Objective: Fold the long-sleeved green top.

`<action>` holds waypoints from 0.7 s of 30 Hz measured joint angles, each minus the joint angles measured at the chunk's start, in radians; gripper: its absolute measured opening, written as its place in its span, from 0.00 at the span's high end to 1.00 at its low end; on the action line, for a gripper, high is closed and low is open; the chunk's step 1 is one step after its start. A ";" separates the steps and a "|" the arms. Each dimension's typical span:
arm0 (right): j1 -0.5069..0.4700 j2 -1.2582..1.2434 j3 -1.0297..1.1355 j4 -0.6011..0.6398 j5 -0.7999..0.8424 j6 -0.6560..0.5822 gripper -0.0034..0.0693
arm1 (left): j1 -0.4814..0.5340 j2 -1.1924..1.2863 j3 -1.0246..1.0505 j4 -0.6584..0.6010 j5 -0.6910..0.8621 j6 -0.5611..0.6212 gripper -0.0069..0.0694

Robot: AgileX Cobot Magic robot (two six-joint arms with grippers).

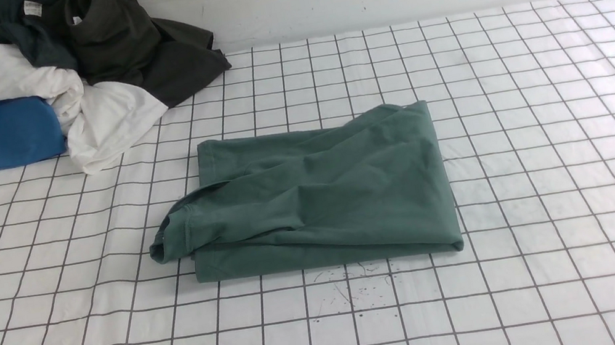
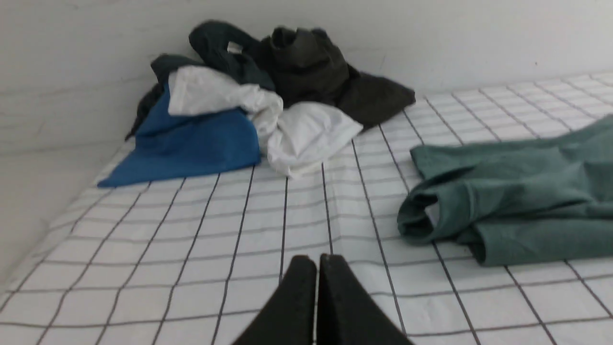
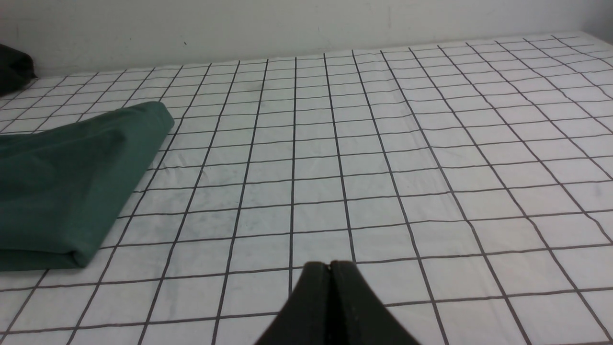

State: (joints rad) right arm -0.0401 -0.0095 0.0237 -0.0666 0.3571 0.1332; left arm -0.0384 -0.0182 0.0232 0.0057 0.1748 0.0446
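Top [image 1: 311, 197] lay mid-table on the gridded cloth [image 1: 561, 155], folded into a rough rectangle, one ribbed cuff or neck edge (hard to tell which) poking out on its left side, well apart from the clothes pile [image 1: 66, 75] in the far-left corner. Left gripper [image 2: 317, 261] and right gripper [image 3: 329, 266] hung low near the table's front, jaws pressed together, holding nothing, each clear of the top. Folding looked all but done; next move, if any, probably called for tucking in that stray edge and squaring the stack.
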 joint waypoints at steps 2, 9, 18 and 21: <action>0.000 0.000 0.000 0.000 0.000 0.000 0.97 | 0.000 0.001 0.003 -0.006 0.044 -0.001 0.92; 0.000 0.000 0.000 0.000 0.000 0.000 0.97 | 0.000 0.001 0.003 -0.024 0.179 -0.002 0.92; 0.000 0.000 0.000 0.000 0.000 0.000 0.97 | 0.000 0.001 0.002 -0.037 0.185 -0.009 0.92; 0.000 0.000 0.000 0.000 0.000 0.000 0.97 | 0.000 0.001 0.002 -0.037 0.185 -0.009 0.92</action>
State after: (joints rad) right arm -0.0401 -0.0095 0.0237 -0.0666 0.3575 0.1332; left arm -0.0384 -0.0173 0.0257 -0.0317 0.3600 0.0353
